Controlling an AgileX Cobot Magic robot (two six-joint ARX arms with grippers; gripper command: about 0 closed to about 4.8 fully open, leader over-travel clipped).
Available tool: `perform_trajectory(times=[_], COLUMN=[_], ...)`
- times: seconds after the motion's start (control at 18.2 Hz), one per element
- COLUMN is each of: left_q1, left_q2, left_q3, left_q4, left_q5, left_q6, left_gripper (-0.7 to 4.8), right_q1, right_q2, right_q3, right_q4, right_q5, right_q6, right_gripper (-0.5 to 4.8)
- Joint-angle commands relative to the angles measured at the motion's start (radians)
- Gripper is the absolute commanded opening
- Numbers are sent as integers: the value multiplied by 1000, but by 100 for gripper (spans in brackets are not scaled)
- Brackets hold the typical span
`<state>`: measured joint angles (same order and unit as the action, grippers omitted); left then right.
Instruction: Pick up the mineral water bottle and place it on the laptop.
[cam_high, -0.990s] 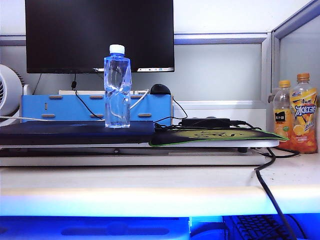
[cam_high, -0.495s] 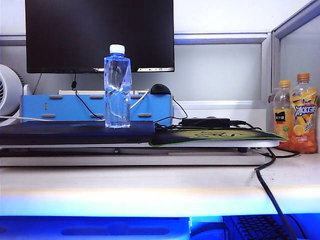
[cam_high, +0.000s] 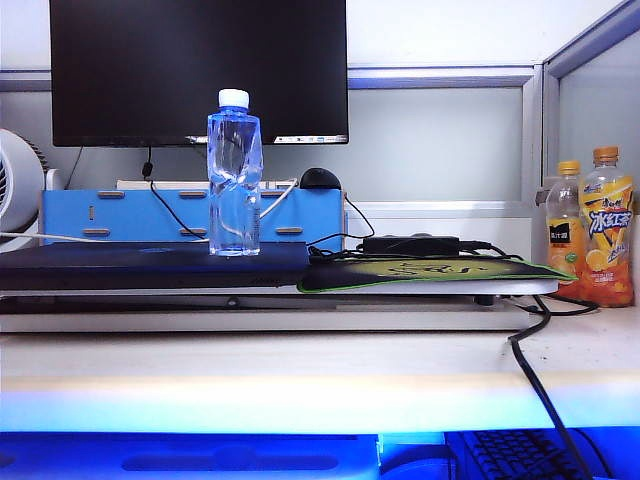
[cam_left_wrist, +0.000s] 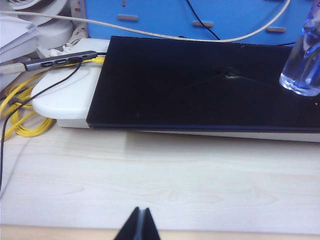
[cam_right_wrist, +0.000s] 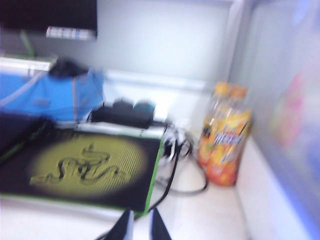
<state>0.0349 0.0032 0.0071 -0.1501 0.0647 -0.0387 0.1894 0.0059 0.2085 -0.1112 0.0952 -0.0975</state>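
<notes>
1. Nothing in the exterior view had shifted since the earlier frames: the mineral water bottle stood upright in the same spot on the laptop, and neither arm showed there.
2. The left gripper hung low over the bare pale wood desk, its dark fingertips pressed together with nothing between them.
3. Ahead of that gripper lay the closed laptop, and on its far corner, off to one side and well apart from the fingertips, stood the clear base of the mineral water bottle.
4. A white cable ran behind the laptop in front of a blue organizer; yellow cables lay to the other side.
5. The right gripper showed two fingertips with only a narrow gap, holding nothing; the picture was blurred.
6. Just ahead of it lay the green-edged mouse pad, and further off to the side two orange drink bottles stood close together beside the wall.
</notes>
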Motion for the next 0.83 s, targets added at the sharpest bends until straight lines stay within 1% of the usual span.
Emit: perform_trajectory(times=[0.06, 0.28, 0.55, 0.83], left_q1=[0, 0, 0, 0], left_q2=[-2, -2, -2, -2], left_q3=[0, 0, 0, 0], left_q4=[-2, -2, -2, -2], left_q5=[3, 3, 3, 3], left_q6=[1, 2, 1, 2], left_gripper=[-2, -2, -2, -2], right_q1=[-46, -80, -96, -137], right_q2=[-1, 0, -1, -1], right_q3=[-44, -97, -153, -183], right_q4=[18, -13, -20, -58], right_q5=[-47, -50, -50, -44], right_q6=[27, 72, 72, 71], right_gripper=[63, 63, 63, 63])
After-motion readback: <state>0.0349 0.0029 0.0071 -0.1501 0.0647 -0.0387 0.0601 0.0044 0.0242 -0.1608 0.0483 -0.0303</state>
